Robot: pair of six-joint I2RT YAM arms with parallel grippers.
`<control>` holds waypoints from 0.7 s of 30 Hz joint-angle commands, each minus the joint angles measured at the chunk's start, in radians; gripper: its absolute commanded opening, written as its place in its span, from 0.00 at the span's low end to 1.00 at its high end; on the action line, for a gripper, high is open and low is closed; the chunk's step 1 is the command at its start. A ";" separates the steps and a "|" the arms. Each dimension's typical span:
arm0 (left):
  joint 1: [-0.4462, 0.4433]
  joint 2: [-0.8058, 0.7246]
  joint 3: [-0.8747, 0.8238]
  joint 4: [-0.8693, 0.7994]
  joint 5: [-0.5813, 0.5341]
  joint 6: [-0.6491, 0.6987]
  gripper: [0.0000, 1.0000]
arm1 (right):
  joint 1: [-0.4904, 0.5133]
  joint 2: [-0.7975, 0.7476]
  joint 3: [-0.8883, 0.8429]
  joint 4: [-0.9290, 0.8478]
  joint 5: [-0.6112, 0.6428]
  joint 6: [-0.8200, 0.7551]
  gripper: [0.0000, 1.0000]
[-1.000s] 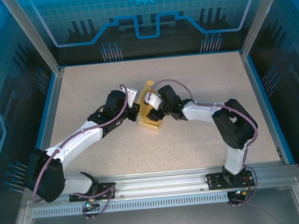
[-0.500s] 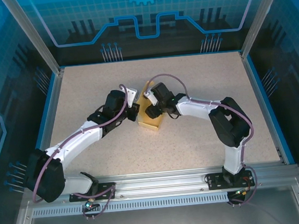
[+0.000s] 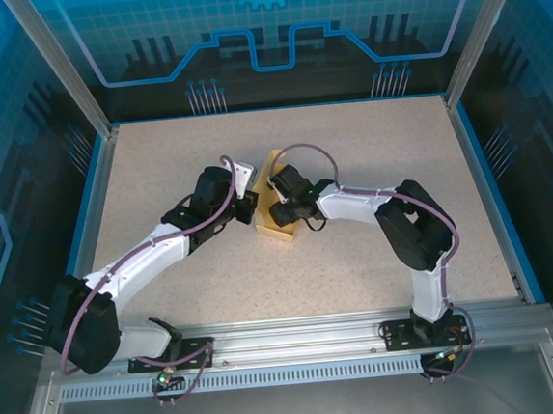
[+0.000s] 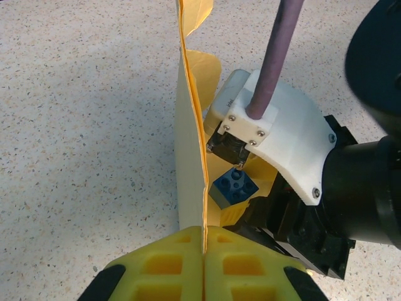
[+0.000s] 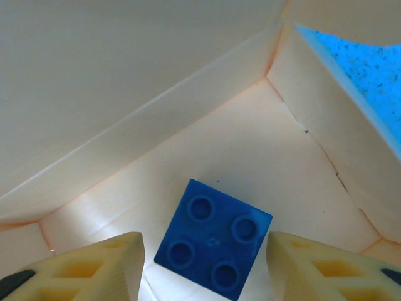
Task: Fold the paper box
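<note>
The paper box (image 3: 275, 228) lies half-formed on the speckled table (image 3: 369, 160), directly between the two grippers, with its floor flat and at least one long wall raised. The left gripper (image 4: 204, 248) has its yellow pads pressed together on the near edge of that upright wall (image 4: 188, 157), so the thin card stands on edge and runs straight away from its fingertips, with a rounded flap at the far end. The right gripper (image 5: 205, 260) reaches down into the box from the other side of that wall. Its fingers stand apart, one on each side of a small blue brick (image 5: 213, 248) that rests on the box floor just ahead of them. A sliver of pale card shows between each pad and the brick, so it appears to grip nothing. Beyond the brick the floor meets the walls along scored creases, and a corner seam to the right of the fingers looks partly open, with the table visible past it. The step in hand seems to be shaping the walls: one arm pins a side up while the other works inside. The next move probably calls for the right gripper either to close on the brick or to lift clear of the interior. Then it can push the remaining flaps inward along their creases while the left grip steadies the wall without crumpling it.
</note>
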 commanded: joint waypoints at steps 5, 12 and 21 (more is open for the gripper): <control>0.011 -0.034 0.012 -0.004 0.002 0.003 0.07 | -0.001 -0.004 0.018 0.011 0.013 0.038 0.38; 0.010 -0.035 0.003 0.003 -0.006 0.013 0.07 | -0.058 -0.137 -0.064 0.028 -0.196 0.023 0.29; 0.013 -0.043 -0.011 0.018 -0.009 0.023 0.07 | -0.181 -0.218 -0.166 0.110 -0.597 0.114 0.27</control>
